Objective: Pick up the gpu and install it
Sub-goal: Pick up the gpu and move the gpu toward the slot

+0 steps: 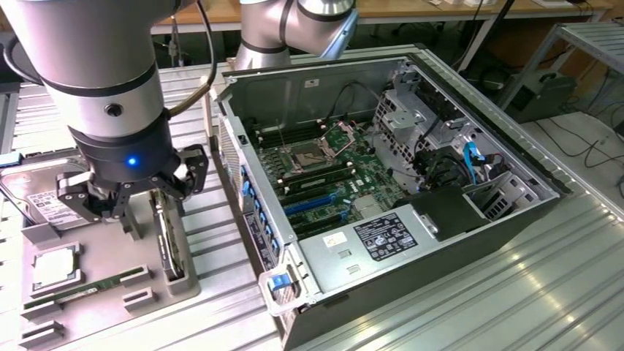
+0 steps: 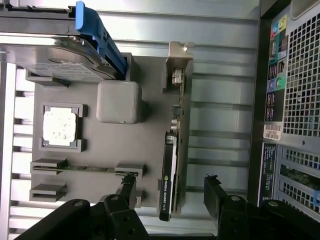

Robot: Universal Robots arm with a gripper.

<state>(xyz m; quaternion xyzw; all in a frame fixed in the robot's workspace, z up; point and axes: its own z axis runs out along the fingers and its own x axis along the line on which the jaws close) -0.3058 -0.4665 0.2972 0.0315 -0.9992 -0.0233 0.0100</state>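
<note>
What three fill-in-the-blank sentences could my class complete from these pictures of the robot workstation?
1. The gripper is above the gpu with its jaws ____.
2. The gpu stands on its ____ in the grey tray.
3. The hard drive has a handle coloured ____.
Missing words: open; edge; blue.

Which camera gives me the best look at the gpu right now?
The wrist view: the gpu stands on edge on the grey tray, full length visible with its silver bracket, flanked by the open gripper. In the exterior view the gpu is a thin dark strip partly behind the gripper.
</note>
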